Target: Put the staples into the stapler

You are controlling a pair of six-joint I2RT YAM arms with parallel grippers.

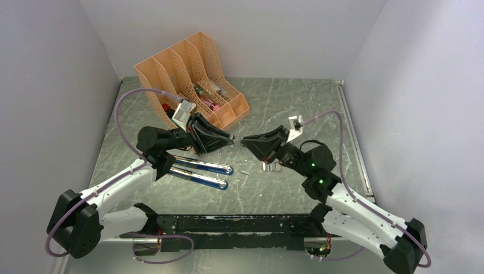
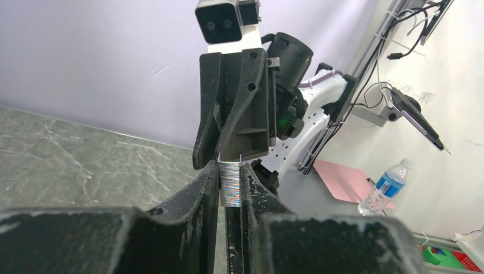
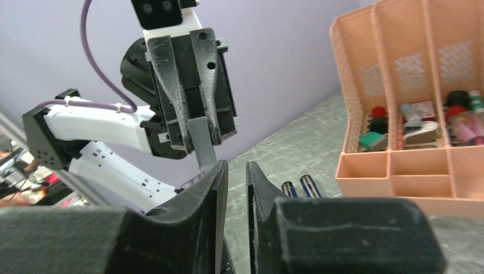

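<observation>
Top view, left to right.
- Orange file organiser (image 1: 188, 71), upper left of the frame, on the table (image 1: 285, 103).
- Stapler (image 1: 202, 173), left of centre, lying open with its two blue-and-chrome arms splayed.
- Left gripper (image 1: 230, 138), centre, raised off the table. Jaws clenched on the staples (image 2: 230, 182), a silvery strip standing out past the fingertips.
- Right gripper (image 1: 244, 141), tip to tip with the left. Jaws slightly parted, with the strip's free end at their tips.
- Small pale box (image 1: 271, 166), just right of centre.
</observation>
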